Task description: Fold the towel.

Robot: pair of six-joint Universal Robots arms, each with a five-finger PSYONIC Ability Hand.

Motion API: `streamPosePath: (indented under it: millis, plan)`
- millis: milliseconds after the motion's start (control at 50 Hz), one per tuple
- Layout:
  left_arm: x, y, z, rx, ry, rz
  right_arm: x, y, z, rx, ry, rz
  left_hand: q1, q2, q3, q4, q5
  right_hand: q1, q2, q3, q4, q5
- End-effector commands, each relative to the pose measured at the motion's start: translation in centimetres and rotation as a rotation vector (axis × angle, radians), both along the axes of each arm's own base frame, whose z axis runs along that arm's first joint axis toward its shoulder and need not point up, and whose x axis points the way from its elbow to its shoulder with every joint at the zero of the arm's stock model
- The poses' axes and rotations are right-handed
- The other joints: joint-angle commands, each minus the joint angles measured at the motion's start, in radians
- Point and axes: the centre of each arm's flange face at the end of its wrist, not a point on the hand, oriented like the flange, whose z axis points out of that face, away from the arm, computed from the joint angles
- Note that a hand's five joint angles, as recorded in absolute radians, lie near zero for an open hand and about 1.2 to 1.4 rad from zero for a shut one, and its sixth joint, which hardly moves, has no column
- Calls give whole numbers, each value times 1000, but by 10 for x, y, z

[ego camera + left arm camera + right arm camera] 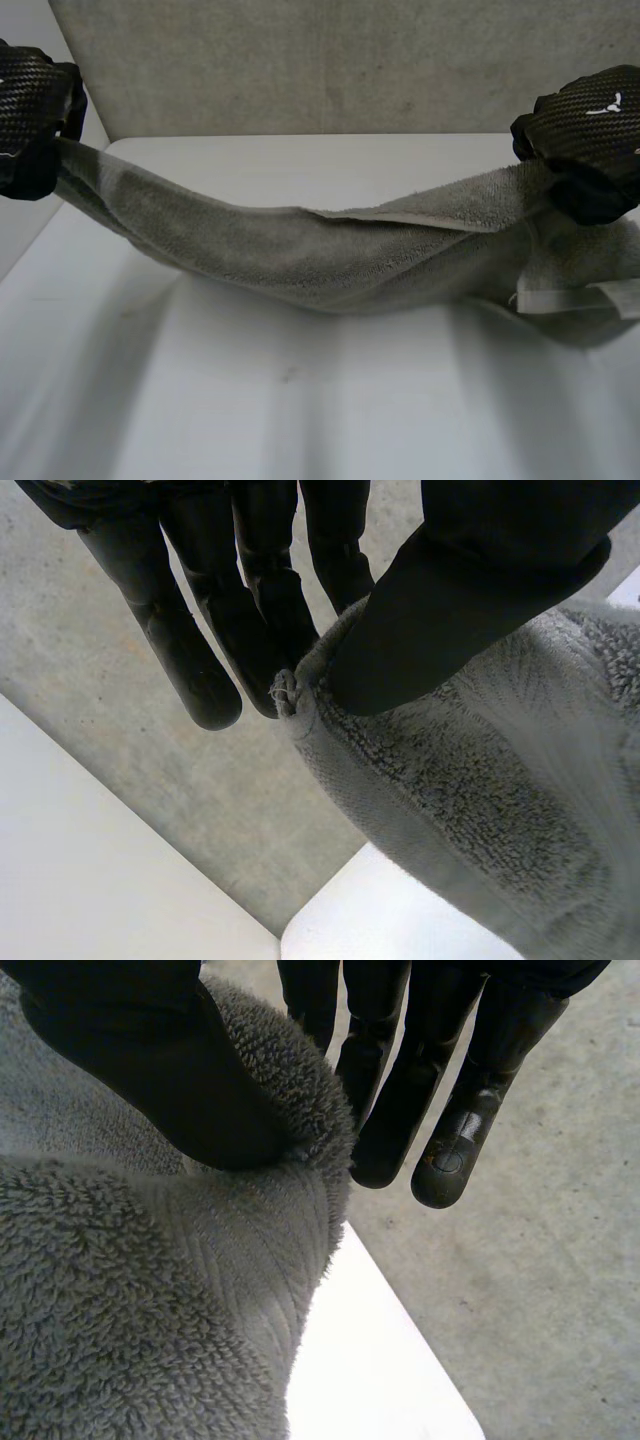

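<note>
A white tabletop (300,420) takes up the lower part of the head view, with a grey speckled floor (350,70) beyond its far edge. Above it a grey terry towel (300,250) hangs lifted between the two arms, bunched lengthwise and sagging in the middle. I cannot tell whether the lowest part of the sag touches the tabletop. The left robot hand (30,110) grips one end at the left edge of the view, and the right robot hand (585,140) grips the other end at the right. Loose cloth with a flat woven hem band droops below the right robot hand. A paler layer of the towel lies folded along the upper edge near the middle. In the left wrist view, the left robot hand (480,570) pinches the towel (470,800) at its hemmed edge. Its thumb presses the cloth against the straight fingers (200,670) behind it. Under them lie the floor (150,770) and a rounded corner of the tabletop (370,920). In the right wrist view, the right robot hand (150,1060) likewise clamps a fold of the towel (120,1310) between thumb and fingers (450,1140). The cloth bulges out past the thumb, above the edge of the tabletop (370,1380) and the floor (540,1260).
</note>
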Motion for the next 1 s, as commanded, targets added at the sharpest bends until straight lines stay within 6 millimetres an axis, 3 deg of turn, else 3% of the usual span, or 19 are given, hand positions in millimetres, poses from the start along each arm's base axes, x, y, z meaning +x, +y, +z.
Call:
streamPosePath:
  millis: [20,140,220,260,280,340,400,440,460,480,520,540,560,600,660,720,780,880,1000]
  plan:
    - [-5,-17,-46,157,-50,-9,-2,-23,-46,190,100,-3,221,179,181,179,191,435,221,209,203,240]
    - [-18,-55,-115,376,-114,-23,3,-49,-99,326,232,34,221,179,181,179,191,435,221,209,203,240]
    - [-28,-81,-133,393,-116,-27,4,-67,-118,367,241,11,221,179,181,179,191,435,221,209,203,240]
    - [-33,-97,-140,384,-114,-29,8,-94,-128,339,231,-28,221,179,181,179,191,435,221,209,203,240]
    - [-41,-116,-142,351,-102,-32,8,-94,-128,339,231,-28,221,179,181,179,191,435,221,209,203,240]
    - [-48,-130,-139,312,-87,-38,18,-120,-125,224,186,-79,221,179,181,179,191,435,221,209,203,240]
    - [-57,-158,-123,197,-33,-38,32,-146,-105,37,94,-129,221,179,181,179,191,435,221,209,203,240]
    - [-65,-178,-90,20,57,-45,38,-158,-87,-80,25,-161,221,179,181,179,191,435,221,209,203,240]
    - [-65,-178,-89,19,57,-45,43,-165,-66,-200,-56,-186,221,179,181,179,191,435,221,209,203,240]
    - [-67,-186,-70,-82,122,-47,43,-165,-66,-201,-57,-187,221,179,181,179,191,435,221,209,203,240]
    - [-69,-191,-51,-192,196,-59,43,-168,-17,-438,-220,-216,221,179,181,179,191,435,221,209,203,240]
    - [-68,-191,-27,-310,276,-71,43,-168,-17,-439,-221,-216,221,179,181,179,191,435,221,209,203,240]
    - [-68,-191,-27,-311,277,-71,41,-165,6,-532,-286,-221,221,179,181,179,191,435,221,209,203,240]
    - [-58,-177,23,-515,402,-89,40,-159,20,-587,-326,-215,221,179,181,179,191,435,221,209,203,240]
    - [-51,-162,38,-563,423,-89,38,-148,26,-583,-334,-207,221,179,181,179,191,435,221,209,203,240]
    - [-48,-159,36,-547,418,-87,37,-142,12,-484,-280,-203,221,179,181,179,191,435,221,209,203,240]
    - [-48,-158,11,-451,391,-83,39,-134,-14,-306,-198,-158,221,179,181,179,191,435,221,209,203,240]
    - [-48,-146,-61,-180,301,-89,43,-119,-69,17,-53,-70,221,179,181,179,191,435,221,209,203,240]
    - [-43,-131,-117,27,231,-96,38,-104,-144,318,225,10,221,179,181,179,191,435,221,209,203,240]
